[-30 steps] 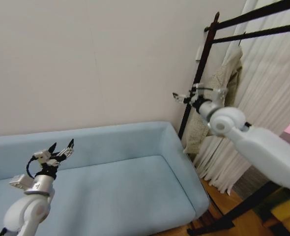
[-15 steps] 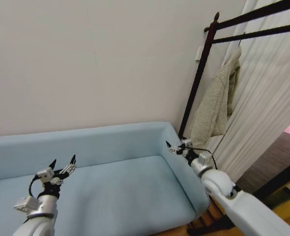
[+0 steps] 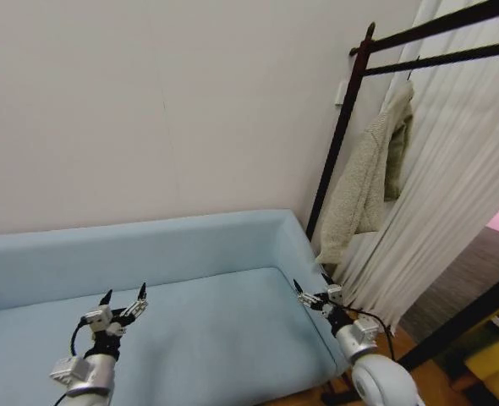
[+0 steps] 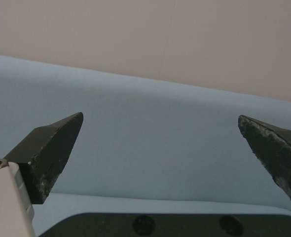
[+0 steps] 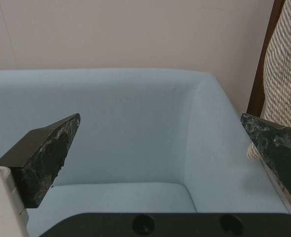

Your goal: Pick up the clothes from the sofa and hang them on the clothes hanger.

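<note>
Has brought the right gripper (image 3: 311,290) down from the rack (image 3: 338,135) within the last second; had it raised at the garment (image 3: 364,190) then, cloth bunched against it; now carries it low at the right end of the sofa (image 3: 216,338), well apart from the cloth. Has left the garment on a hook below a rail of the rack, hanging free and straight beside the upright, just in front of the curtain (image 3: 452,194); touches it with neither gripper. Has lowered the left gripper (image 3: 124,294) a little as well, and shifted it inward over the sofa.

Reads as the hanging step done and the arms drawn back; shows no other clothes on the stretch of sofa in view, so probably leaves little or nothing of the task; cannot vouch for the sofa's far left end, cut off at the edge.

Holds both forearms low and pointing forward, grippers above the sofa and not touching it. Keeps the right fingers (image 5: 42,153) spread wide, with nothing between them; looks past them to the sofa's corner, with the garment off to one side by the upright. Keeps the left fingers (image 4: 49,148) likewise parted and empty, facing the sofa's back and the wall (image 4: 135,34).
</note>
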